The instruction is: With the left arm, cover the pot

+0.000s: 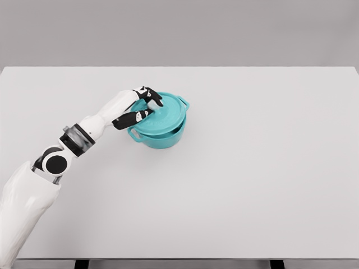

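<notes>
A teal pot [162,136] with two side handles stands on the white table, left of the middle. Its teal lid [165,116] lies over the pot, tilted slightly, with the right edge sitting higher. My left hand [143,106] reaches in from the lower left and its fingers [150,96] curl around the pale knob on the lid's left part. The knob is mostly hidden by the hand. The right arm does not show.
The white table [252,168] spans nearly the whole view, with its front edge along the bottom and a grey wall behind it. My left forearm [84,134] lies low over the table, left of the pot.
</notes>
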Controlling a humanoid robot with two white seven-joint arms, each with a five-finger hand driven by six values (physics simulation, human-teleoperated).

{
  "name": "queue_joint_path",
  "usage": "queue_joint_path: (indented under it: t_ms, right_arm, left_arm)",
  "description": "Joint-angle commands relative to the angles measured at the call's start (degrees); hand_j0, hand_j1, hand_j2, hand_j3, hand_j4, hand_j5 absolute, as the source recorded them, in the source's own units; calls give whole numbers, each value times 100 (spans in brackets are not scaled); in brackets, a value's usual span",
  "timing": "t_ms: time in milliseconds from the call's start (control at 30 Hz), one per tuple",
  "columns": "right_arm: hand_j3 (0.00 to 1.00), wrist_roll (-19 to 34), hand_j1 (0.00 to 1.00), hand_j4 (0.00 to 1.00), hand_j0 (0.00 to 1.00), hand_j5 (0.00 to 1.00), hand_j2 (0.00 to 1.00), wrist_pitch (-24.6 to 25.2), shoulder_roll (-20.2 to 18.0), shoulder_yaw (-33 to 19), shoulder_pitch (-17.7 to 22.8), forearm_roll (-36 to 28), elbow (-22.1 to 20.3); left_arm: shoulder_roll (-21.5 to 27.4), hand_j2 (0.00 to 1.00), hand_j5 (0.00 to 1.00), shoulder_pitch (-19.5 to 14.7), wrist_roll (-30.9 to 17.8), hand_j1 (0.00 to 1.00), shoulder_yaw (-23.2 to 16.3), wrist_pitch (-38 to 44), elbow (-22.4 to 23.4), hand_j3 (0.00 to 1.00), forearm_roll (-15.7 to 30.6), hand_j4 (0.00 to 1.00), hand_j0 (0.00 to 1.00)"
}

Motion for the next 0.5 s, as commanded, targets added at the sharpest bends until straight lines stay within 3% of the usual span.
queue_joint_path:
  t_ms: [0, 367, 467]
  right_arm:
    - [100, 3, 100, 100, 100, 100, 100, -3, 0, -1, 0, 3, -1]
    - [100, 3, 100, 100, 100, 100, 100, -3, 0, -1, 0, 3, 7]
    - [100, 3, 100, 100, 100, 100, 100, -3, 0, -1, -9, 3, -1]
  left_arm:
    - [2, 49, 49, 0, 4, 49, -16, 8, -12, 49, 31, 49, 49]
    - [11, 50, 50, 9, -5, 50, -34, -1, -3, 50, 31, 50, 50]
    - [2, 60, 60, 0, 4, 60, -34, -1, -3, 60, 31, 60, 60]
